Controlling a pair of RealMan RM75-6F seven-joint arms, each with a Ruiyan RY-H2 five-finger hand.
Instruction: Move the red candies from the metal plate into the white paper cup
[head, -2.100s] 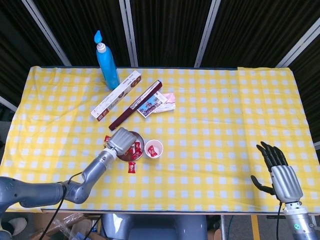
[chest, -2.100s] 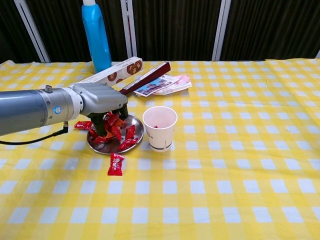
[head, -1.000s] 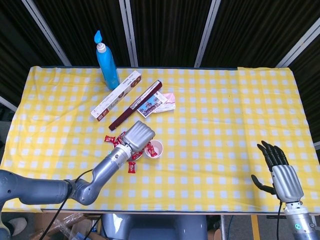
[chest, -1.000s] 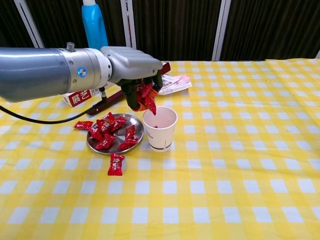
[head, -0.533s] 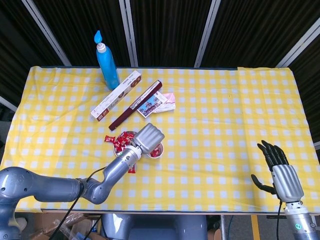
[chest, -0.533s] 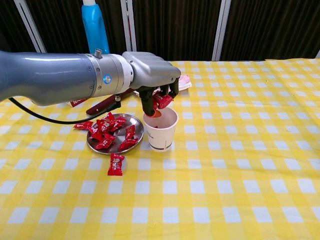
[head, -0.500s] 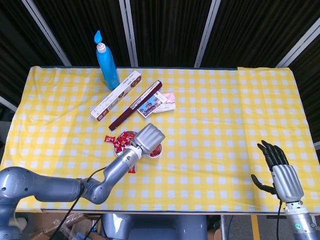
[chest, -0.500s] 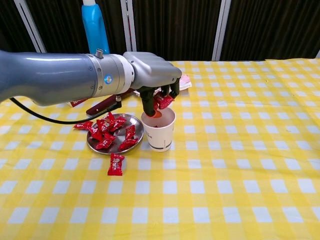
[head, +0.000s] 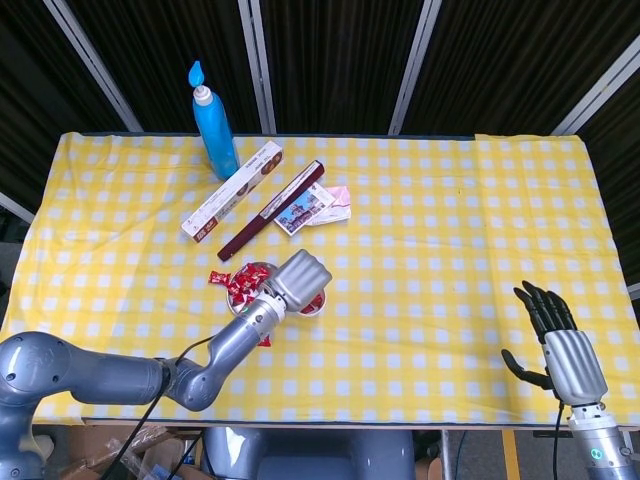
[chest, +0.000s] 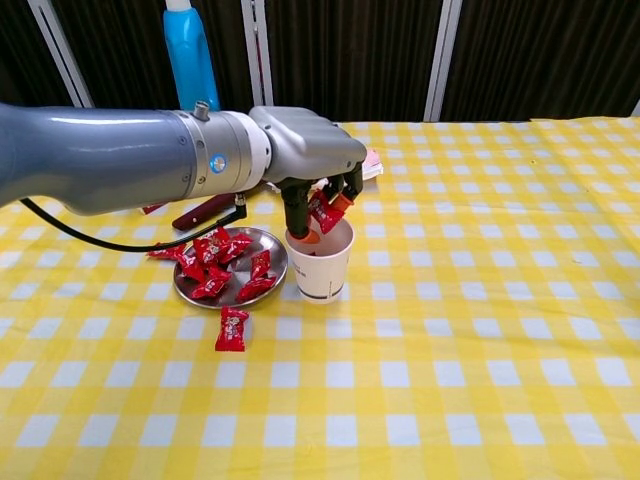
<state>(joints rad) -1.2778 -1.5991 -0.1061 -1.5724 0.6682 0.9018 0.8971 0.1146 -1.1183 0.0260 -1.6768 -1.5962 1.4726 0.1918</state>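
Observation:
The white paper cup (chest: 320, 266) stands just right of the metal plate (chest: 232, 300), which holds several red candies (chest: 215, 262). My left hand (chest: 305, 150) hovers over the cup's mouth and pinches a red candy (chest: 325, 212) that hangs at the rim. In the head view the left hand (head: 300, 277) hides most of the cup (head: 314, 305). One red candy (chest: 231, 328) lies on the cloth in front of the plate, another (chest: 164, 252) at the plate's left edge. My right hand (head: 560, 345) rests open near the table's front right corner, holding nothing.
A blue bottle (head: 214, 125) stands at the back left. Behind the plate lie a long white box (head: 233, 188), a dark red box (head: 272, 209) and printed packets (head: 318, 207). The yellow checked cloth (head: 450, 250) covers the table.
My left hand carried a red candy from above the plate rightward to the cup and has risen, bringing the candy to the cup's rim. The right hand has not moved.

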